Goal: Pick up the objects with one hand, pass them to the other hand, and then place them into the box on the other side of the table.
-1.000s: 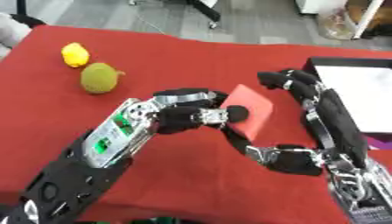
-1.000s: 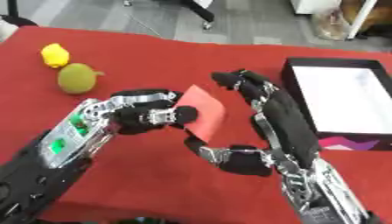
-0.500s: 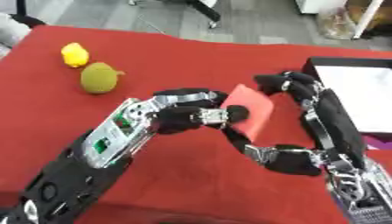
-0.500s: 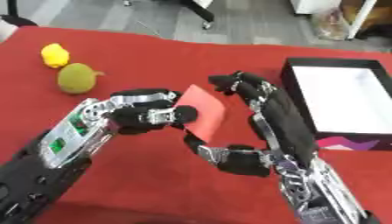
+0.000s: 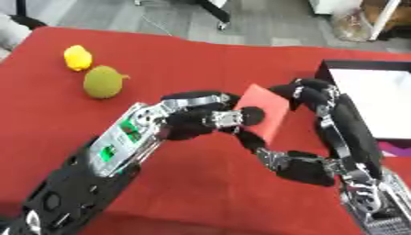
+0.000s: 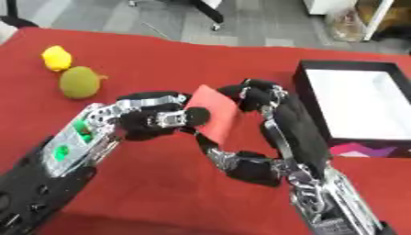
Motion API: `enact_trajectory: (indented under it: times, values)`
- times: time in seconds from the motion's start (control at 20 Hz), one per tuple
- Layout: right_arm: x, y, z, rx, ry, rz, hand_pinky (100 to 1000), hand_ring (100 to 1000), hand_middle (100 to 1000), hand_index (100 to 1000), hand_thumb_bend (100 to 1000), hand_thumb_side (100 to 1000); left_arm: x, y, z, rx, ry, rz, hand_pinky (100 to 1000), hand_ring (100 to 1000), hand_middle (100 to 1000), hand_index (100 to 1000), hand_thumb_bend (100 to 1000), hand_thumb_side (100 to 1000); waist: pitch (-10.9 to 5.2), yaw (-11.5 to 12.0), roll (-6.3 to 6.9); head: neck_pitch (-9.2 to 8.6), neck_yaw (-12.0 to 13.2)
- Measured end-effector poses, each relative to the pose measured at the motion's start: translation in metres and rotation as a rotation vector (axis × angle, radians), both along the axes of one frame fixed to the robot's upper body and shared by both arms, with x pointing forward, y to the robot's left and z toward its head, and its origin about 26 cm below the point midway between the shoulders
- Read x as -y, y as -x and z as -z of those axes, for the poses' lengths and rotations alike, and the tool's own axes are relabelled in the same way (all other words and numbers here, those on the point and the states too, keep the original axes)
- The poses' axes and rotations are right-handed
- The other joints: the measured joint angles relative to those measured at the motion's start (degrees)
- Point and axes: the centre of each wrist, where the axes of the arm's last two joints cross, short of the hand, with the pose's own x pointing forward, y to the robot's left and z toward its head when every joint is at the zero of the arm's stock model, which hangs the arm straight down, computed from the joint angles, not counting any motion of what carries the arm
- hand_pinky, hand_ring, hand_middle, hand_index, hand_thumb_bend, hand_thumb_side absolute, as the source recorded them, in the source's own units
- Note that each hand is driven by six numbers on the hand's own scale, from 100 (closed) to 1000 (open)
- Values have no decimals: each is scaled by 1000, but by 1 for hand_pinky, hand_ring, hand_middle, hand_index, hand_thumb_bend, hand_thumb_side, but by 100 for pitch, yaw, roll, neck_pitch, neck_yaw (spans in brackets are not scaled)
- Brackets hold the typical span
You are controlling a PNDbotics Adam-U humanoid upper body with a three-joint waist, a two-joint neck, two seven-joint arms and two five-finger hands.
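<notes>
Clearly both hands meet on one red block [image 5: 263,110] above the middle of the red tabletop [image 5: 185,55]. The left hand [image 5: 201,121] has its fingers [image 5: 249,114] curled onto the block's near face, while the right hand [image 6: 265,98] wraps over its far top edge with its thumb under the lower corner. The right eye view shows most of the black box [image 6: 309,98], its white inside and a pink-purple patch at its near edge; the left eye view cuts the box off at the frame's side. Two fruits lie at the far left, just beside each other: one yellow [image 5: 77,57], one green [image 5: 102,81]. The right hand is between the block and the box.
</notes>
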Motion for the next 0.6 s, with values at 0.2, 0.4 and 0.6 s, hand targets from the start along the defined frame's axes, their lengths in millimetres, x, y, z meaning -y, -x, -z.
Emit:
enact_trajectory:
  times: [0.2, 0.4, 0.6]
  values:
    - [-1, 1, 1, 5, -51, 12, 417, 408, 380, 546, 100, 214, 1, 1, -1, -1, 5, 5, 732, 684, 627, 748, 300, 757, 1, -2, 0, 0, 0]
    - [-1, 0, 0, 20, -97, 36, 418, 406, 379, 537, 100, 209, 3, 2, 1, -4, 11, 22, 766, 735, 701, 820, 523, 831, 3, -4, 0, 0, -3]
    - [2, -3, -4, 34, -130, 66, 419, 406, 380, 532, 100, 218, 2, 1, 4, 4, 22, 37, 810, 801, 793, 892, 750, 894, 3, -7, -1, 0, -27]
